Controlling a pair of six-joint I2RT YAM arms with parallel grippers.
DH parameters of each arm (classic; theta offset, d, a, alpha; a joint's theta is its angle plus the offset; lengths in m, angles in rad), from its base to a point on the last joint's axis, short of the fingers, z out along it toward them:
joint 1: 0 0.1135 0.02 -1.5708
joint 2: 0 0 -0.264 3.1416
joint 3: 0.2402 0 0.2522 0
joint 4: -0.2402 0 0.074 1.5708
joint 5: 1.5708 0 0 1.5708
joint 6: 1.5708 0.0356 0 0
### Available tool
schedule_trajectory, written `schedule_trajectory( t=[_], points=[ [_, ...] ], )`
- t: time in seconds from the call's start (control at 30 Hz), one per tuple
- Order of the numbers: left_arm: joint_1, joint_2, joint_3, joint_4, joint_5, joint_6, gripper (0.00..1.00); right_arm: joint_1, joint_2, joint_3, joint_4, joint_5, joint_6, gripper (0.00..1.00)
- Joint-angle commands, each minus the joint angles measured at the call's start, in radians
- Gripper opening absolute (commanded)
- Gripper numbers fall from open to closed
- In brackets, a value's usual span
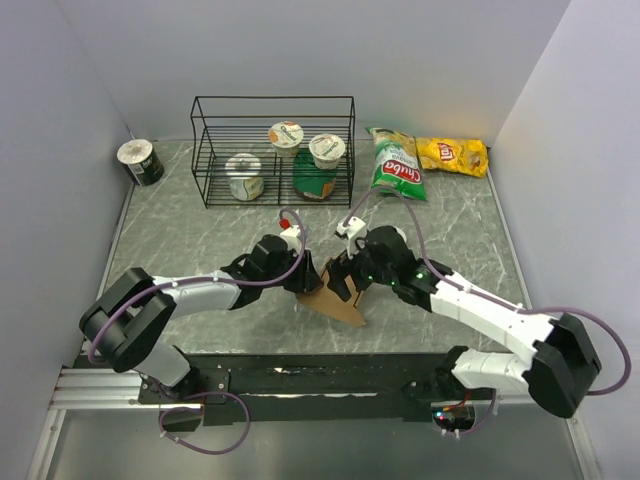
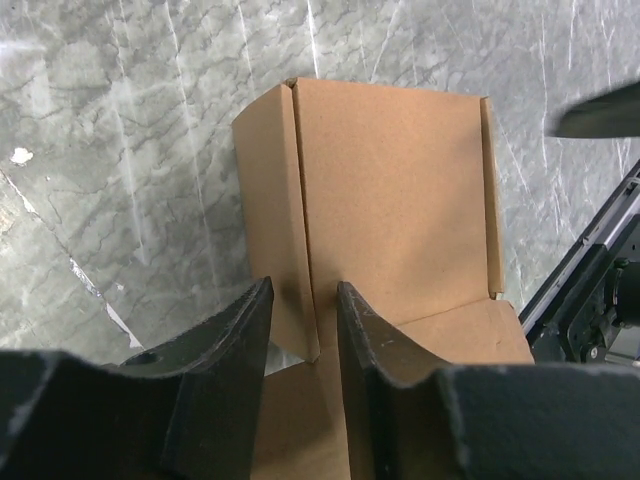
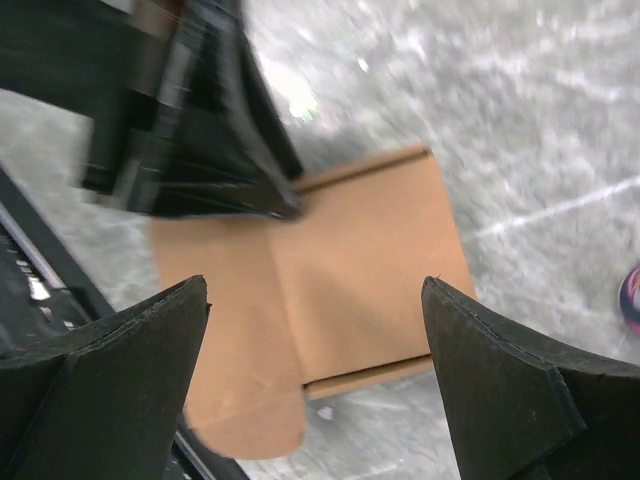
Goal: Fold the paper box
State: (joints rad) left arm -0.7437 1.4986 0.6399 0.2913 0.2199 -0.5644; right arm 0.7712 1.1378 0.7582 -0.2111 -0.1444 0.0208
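The paper box [image 1: 338, 302] lies on the grey marbled desk [image 1: 460, 225], about midway between the left and right edges and closer to the near edge than the far one. It is a brown cardboard sheet, only partly folded. In the left wrist view one side flap [image 2: 265, 200] stands up from the main panel along a crease, and a narrow strip is raised along the opposite side.

The left end effector [image 1: 305, 283] is at the box's left side. Its fingers [image 2: 235, 350] are drawn close together on either side of the raised flap's lower corner. A slim gap shows between them, so I cannot tell whether they pinch the cardboard.

The right end effector [image 3: 315, 288] hangs over the box from the right with its fingers spread wide and nothing between them but the sheet below. In this blurred view, the left end effector shows as a dark shape at the box's far corner.

At the far edge stand a black wire rack [image 1: 205, 150] holding yogurt cups [image 1: 327, 150], a green chip bag [image 1: 395, 167] and a yellow chip bag [image 1: 452, 155]. A cup [image 1: 140, 162] stands upright in the far left corner.
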Motion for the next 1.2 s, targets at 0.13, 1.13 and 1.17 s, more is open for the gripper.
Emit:
schedule_trajectory(
  t=[0.13, 1.13, 1.17],
  points=[
    [0.004, -0.041, 0.0, 0.006, -0.059, 0.012, 0.59, -0.093, 0.131, 0.118, -0.063, -0.057, -0.045, 0.93],
    [0.27, -0.478, -0.094, -0.192, -0.093, 0.052, 0.99, 0.229, 0.333, 0.202, -0.197, 0.391, -0.217, 1.0],
    [0.271, -0.479, -0.094, -0.19, -0.09, 0.054, 0.99, 0.231, 0.344, 0.202, -0.198, 0.382, -0.222, 1.0]
  ],
)
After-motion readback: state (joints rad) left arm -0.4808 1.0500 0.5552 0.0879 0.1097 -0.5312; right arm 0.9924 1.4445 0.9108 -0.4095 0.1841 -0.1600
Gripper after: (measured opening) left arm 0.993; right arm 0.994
